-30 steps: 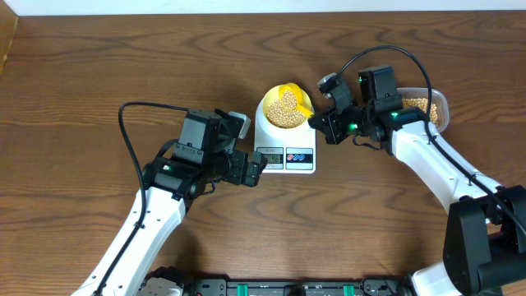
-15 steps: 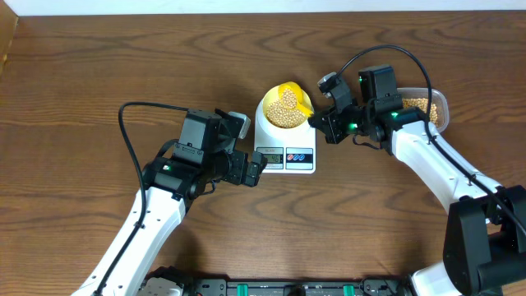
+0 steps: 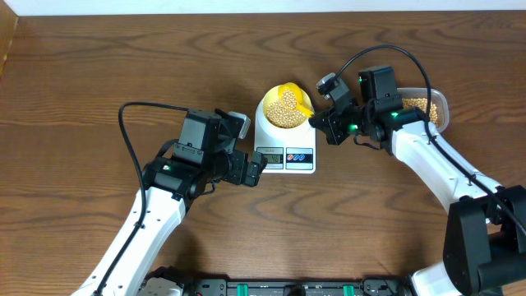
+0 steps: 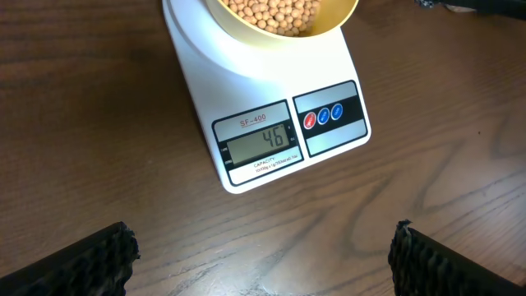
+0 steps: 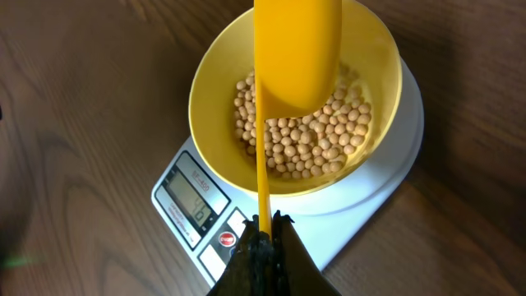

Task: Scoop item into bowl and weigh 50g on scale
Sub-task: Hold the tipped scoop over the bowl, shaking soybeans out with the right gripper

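The white scale point(image 3: 283, 140) stands mid-table with the pale-yellow bowl point(image 3: 284, 107) on its platform. Tan beans point(image 5: 308, 131) lie heaped in the bowl. The scale's display point(image 4: 261, 141) reads 46. My right gripper point(image 5: 265, 224) is shut on the thin handle of a yellow scoop point(image 5: 296, 49), whose cup hangs over the bowl's far side. My left gripper point(image 4: 263, 259) is open just left of the scale, its black fingers point(image 4: 90, 261) wide apart over bare wood with nothing between them.
A clear plastic tub point(image 3: 427, 108) holding more beans sits to the right of the scale, partly under my right arm. A black cable loops over each arm. Bare wooden tabletop point(image 3: 123, 57) surrounds the scale.
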{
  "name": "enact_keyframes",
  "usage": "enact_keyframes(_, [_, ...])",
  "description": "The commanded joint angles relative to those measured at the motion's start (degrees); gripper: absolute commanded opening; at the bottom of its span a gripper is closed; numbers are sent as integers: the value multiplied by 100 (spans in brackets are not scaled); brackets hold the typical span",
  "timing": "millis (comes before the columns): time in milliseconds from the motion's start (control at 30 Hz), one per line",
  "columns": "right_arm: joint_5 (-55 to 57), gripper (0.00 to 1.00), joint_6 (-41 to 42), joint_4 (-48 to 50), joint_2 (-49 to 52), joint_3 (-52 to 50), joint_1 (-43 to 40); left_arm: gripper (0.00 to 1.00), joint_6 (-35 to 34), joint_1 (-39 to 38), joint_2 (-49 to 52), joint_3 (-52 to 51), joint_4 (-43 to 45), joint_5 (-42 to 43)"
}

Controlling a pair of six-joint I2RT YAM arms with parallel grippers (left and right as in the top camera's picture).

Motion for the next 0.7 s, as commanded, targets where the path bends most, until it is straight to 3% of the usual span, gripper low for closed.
enact_keyframes(0, [59, 1, -249, 0, -33, 17, 26, 100, 13, -9, 22, 9, 7, -59])
enact_keyframes(667, [-210, 1, 136, -24, -33, 17, 26, 100, 15, -9, 22, 9, 7, -57])
